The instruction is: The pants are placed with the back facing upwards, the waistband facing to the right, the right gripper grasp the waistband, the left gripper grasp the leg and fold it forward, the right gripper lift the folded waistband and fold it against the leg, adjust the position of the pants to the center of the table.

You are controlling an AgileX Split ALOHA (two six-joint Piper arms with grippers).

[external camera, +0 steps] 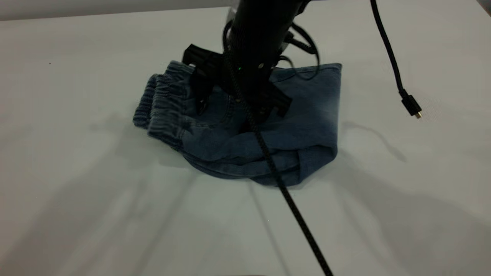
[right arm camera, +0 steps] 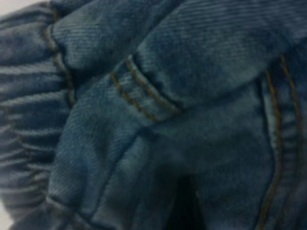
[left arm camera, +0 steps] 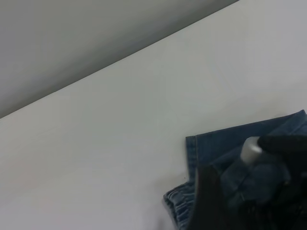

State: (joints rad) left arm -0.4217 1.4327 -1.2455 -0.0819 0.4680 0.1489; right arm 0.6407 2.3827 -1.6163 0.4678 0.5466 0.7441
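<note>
Folded washed-blue denim pants (external camera: 268, 134) lie a bit above centre of the exterior frame on the plain pale grey surface (external camera: 76, 191), far bigger than the bundle. Gathered, ruched elastic waistband (external camera: 161, 103) is at the bundle's left end, puckered and partly doubled over; straight hem edge runs down the right side. Lower edge is rounded w/ layered folds.

One black arm comes down from top centre of the frame, directly over the pants. Its tool (external camera: 239, 101) is pressed down onto the denim, black fingers spread wide apart, one toward the waistband, the other toward frame centre-right; nothing pinched between them as far as I can see. Right wrist view is filled w/ close-up denim (right arm camera: 168, 120), orange stitching and waistband puckers at its left edge, so this looks like the right tool.

Braided black cable (external camera: 291, 207) runs from the arm to bottom edge. Second thin black cable w/ plug (external camera: 410, 103) dangles upper right.

Left tool: not seen; left wrist view shows pants corner (left arm camera: 216, 143), lower right.
</note>
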